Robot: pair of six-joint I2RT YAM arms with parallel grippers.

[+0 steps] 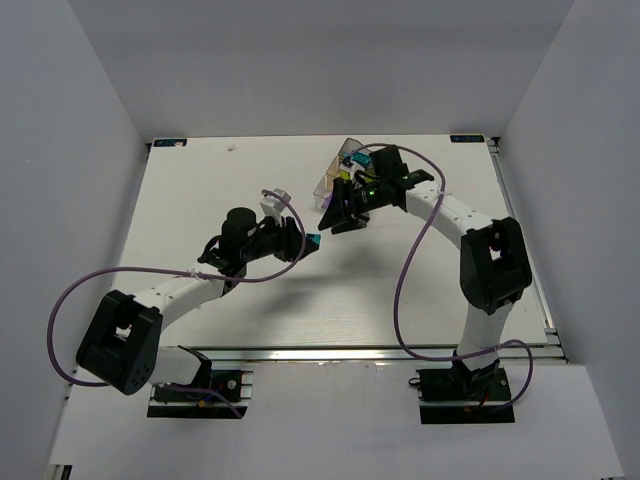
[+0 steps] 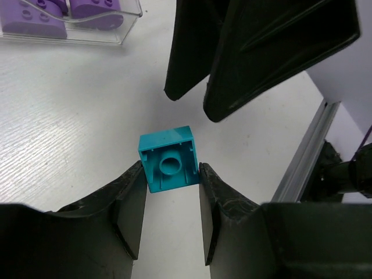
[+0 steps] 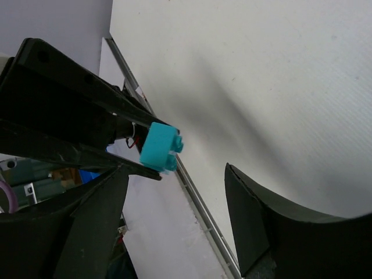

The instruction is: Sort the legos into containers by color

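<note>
A teal lego [image 2: 168,158] is pinched at the very tips of my left gripper [image 2: 171,173], which is shut on it, hollow underside toward the camera. The top view shows this lego [image 1: 313,240] held above the table's middle. My right gripper [image 3: 174,180] stands open just beyond it, empty. From the right wrist view, the teal lego [image 3: 161,145] sits ahead of its fingers [image 3: 247,203]. The clear containers tray [image 2: 87,36] lies at the back, just right of the middle, with purple legos [image 2: 35,14] in one compartment.
In the top view the tray [image 1: 330,180] is partly hidden behind the right wrist at the back of the white table [image 1: 200,200]. A metal rail [image 2: 308,151] runs along the table's edge. Purple cables loop from both arms.
</note>
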